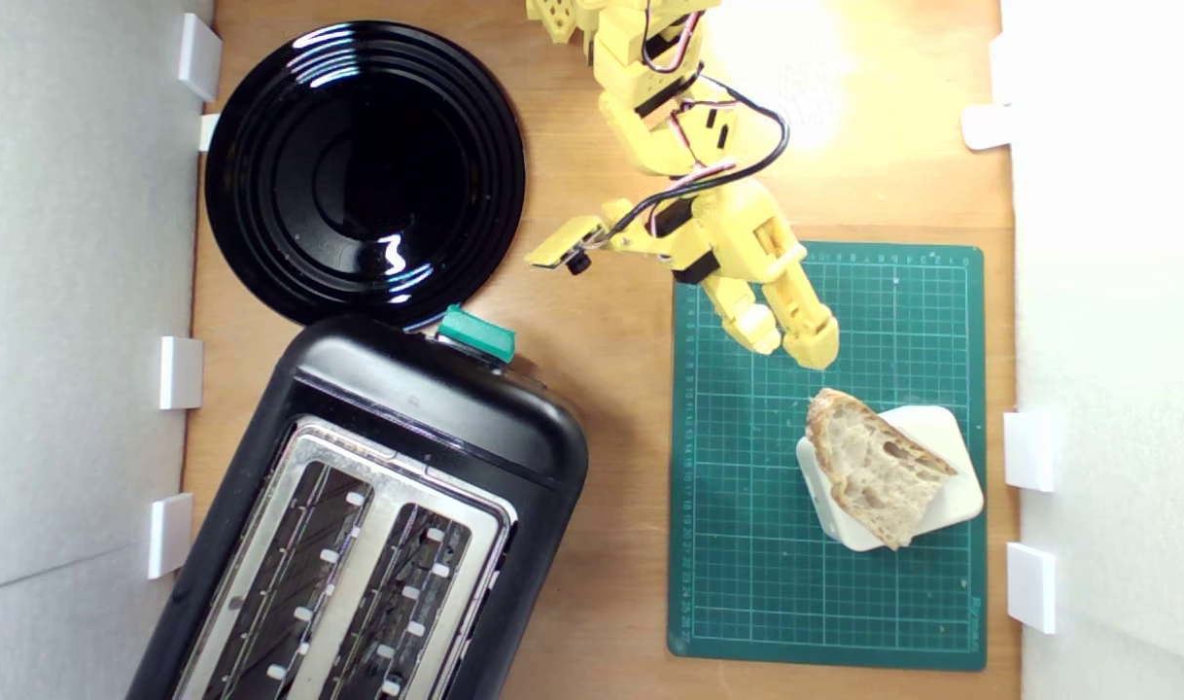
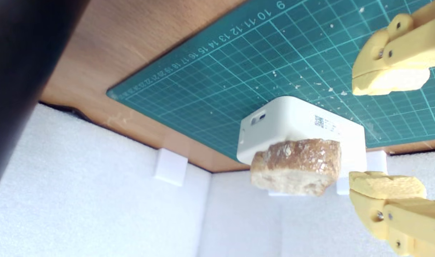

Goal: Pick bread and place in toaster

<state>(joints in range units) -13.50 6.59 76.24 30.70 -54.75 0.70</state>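
The bread point(image 1: 874, 467), a wedge-shaped slice with pale holey crumb and brown crust, lies on a white plastic block point(image 1: 947, 467) on the green cutting mat. In the wrist view the bread point(image 2: 296, 166) shows its crust side, resting on the block point(image 2: 292, 123). My yellow gripper point(image 1: 791, 345) hovers just short of the bread, open, with nothing between its fingers point(image 2: 385, 80). The black toaster point(image 1: 368, 515), with a silver two-slot top and a teal lever knob point(image 1: 475, 333), stands at the exterior view's lower left. Both slots look empty.
A round glossy black plate point(image 1: 364, 170) sits behind the toaster. The green cutting mat point(image 1: 748, 486) covers the exterior view's right part of the wooden table point(image 1: 611, 389). White foam walls point(image 1: 67, 292) with small white clips point(image 1: 180, 372) border both sides.
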